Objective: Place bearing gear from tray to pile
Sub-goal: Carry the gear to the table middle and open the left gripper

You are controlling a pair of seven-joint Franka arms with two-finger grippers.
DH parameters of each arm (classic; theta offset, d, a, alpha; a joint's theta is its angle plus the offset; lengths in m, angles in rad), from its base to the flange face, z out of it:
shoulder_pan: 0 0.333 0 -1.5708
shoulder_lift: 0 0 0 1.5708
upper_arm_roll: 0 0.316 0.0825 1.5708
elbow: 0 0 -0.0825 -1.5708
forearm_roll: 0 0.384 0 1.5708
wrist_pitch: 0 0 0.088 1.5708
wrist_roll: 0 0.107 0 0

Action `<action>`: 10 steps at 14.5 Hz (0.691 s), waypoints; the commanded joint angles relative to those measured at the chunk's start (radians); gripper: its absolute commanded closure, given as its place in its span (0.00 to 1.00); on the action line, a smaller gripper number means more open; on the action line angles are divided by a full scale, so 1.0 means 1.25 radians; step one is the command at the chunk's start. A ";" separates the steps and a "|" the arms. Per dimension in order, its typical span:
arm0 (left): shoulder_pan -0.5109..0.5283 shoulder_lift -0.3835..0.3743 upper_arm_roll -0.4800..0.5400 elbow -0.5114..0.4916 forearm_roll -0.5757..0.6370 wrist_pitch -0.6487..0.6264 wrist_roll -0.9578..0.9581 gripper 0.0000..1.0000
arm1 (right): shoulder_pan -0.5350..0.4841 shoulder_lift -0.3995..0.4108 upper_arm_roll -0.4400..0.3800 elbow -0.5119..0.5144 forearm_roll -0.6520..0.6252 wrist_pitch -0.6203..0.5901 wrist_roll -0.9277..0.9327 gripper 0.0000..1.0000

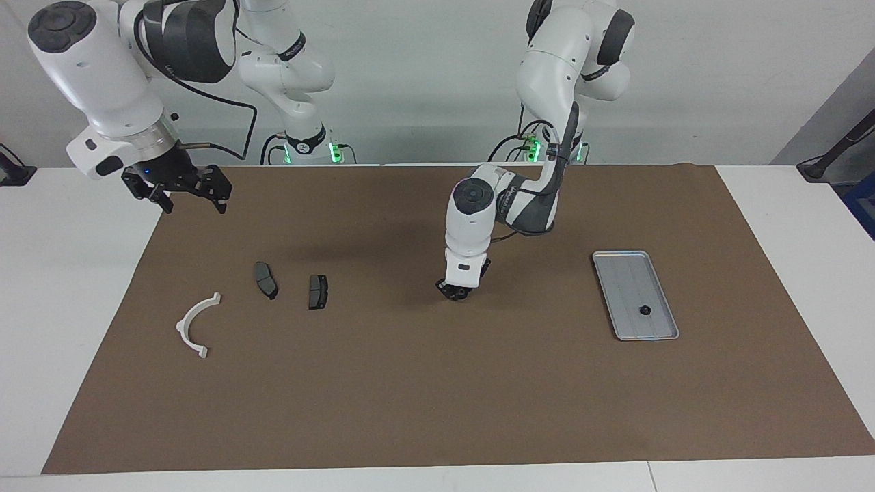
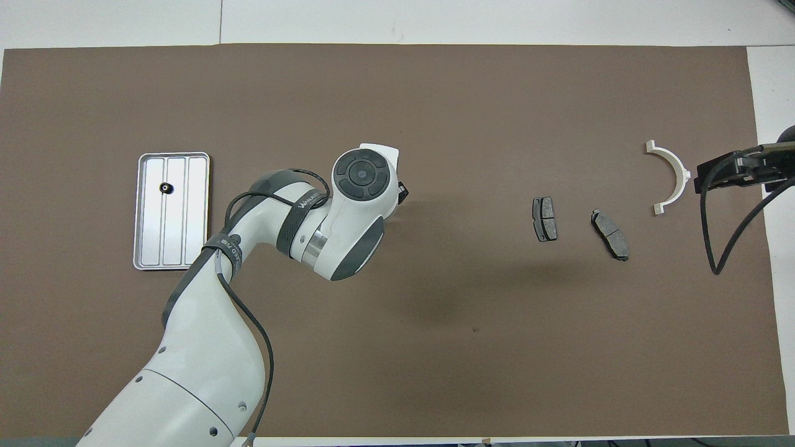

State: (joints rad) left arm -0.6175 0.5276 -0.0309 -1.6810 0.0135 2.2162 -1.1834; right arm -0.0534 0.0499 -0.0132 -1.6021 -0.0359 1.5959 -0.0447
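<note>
Where visible: one tray (image 1: 618, 261), one gear (image 1: 643, 310).

A broad brown mat (image 1: 437, 383) covers most of the white bench (image 1: 68, 287), and the bench's bare white surface shows past the mat's edges at both ends. A seam line (image 2: 220, 22) runs across the white strip at the edge farthest from the robots. A plain pale wall (image 1: 424, 75) stands at the robots' end, with small green lights (image 1: 335, 152) glowing low against it. A dark stand (image 1: 830, 160) sits at the left arm's end of the bench.
</note>
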 commanded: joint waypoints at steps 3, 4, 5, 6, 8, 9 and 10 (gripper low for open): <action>0.065 -0.109 0.033 0.016 0.011 -0.100 0.030 0.12 | -0.009 -0.025 0.003 -0.033 -0.003 0.025 -0.022 0.00; 0.102 -0.163 0.053 0.029 0.008 -0.134 0.056 0.12 | -0.011 -0.025 0.003 -0.033 -0.003 0.025 -0.022 0.00; 0.157 -0.195 0.043 0.022 0.006 -0.192 0.129 0.12 | -0.013 -0.025 0.003 -0.033 -0.002 0.025 -0.022 0.00; 0.167 -0.210 0.044 0.021 0.005 -0.228 0.204 0.11 | -0.013 -0.025 0.003 -0.033 -0.002 0.025 -0.023 0.00; 0.193 -0.211 0.049 0.017 0.005 -0.232 0.263 0.00 | -0.013 -0.025 0.003 -0.033 -0.003 0.025 -0.022 0.00; 0.218 -0.211 0.048 0.017 0.006 -0.232 0.286 0.00 | -0.013 -0.025 0.003 -0.033 -0.003 0.025 -0.022 0.00; 0.239 -0.211 0.049 0.017 0.006 -0.234 0.335 0.00 | -0.013 -0.025 0.003 -0.033 -0.003 0.025 -0.022 0.00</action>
State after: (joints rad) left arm -0.3507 0.2521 0.0390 -1.6369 0.0141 1.9193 -0.8377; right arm -0.0581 0.0486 -0.0132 -1.6022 -0.0359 1.5959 -0.0447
